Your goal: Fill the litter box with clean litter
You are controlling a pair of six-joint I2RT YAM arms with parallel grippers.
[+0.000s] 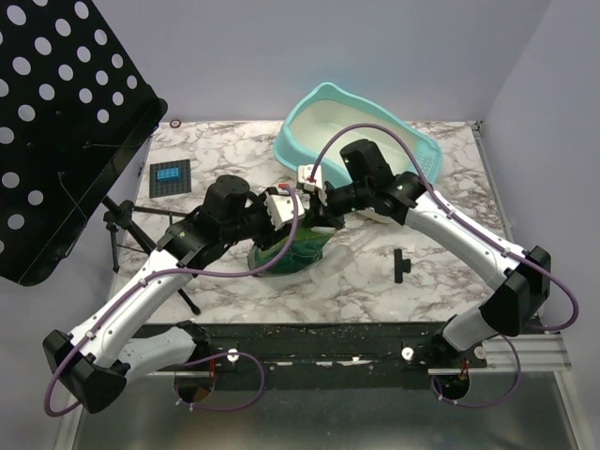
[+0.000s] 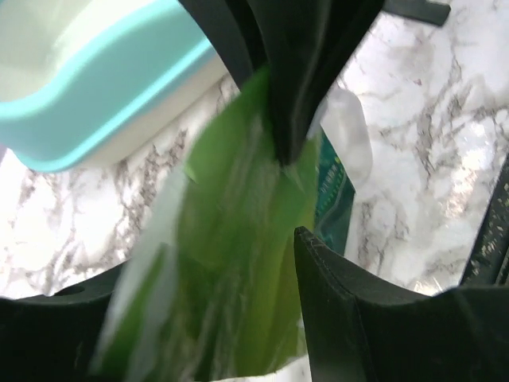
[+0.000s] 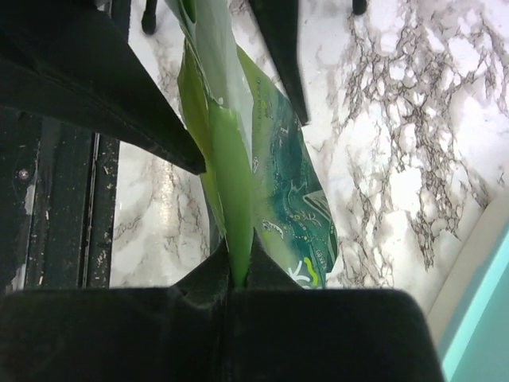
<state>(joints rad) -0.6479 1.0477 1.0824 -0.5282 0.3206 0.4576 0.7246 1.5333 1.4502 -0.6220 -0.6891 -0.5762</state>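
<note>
The right hand (image 3: 238,274) is pinched tight on an edge of a green bag (image 1: 286,251). The left hand (image 2: 215,270) straddles the bag with its fingers apart, and whether it grips I cannot tell. The litter box (image 1: 302,131) sits at the counter's (image 1: 375,281) far side, just behind both.

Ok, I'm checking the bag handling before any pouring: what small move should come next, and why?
Probably close the left gripper on the green bag. It stands open with the bag between its jaws, while the right gripper is shut on the bag's edge. The litter box looks unfilled, so a two-handed hold seems needed first.
</note>
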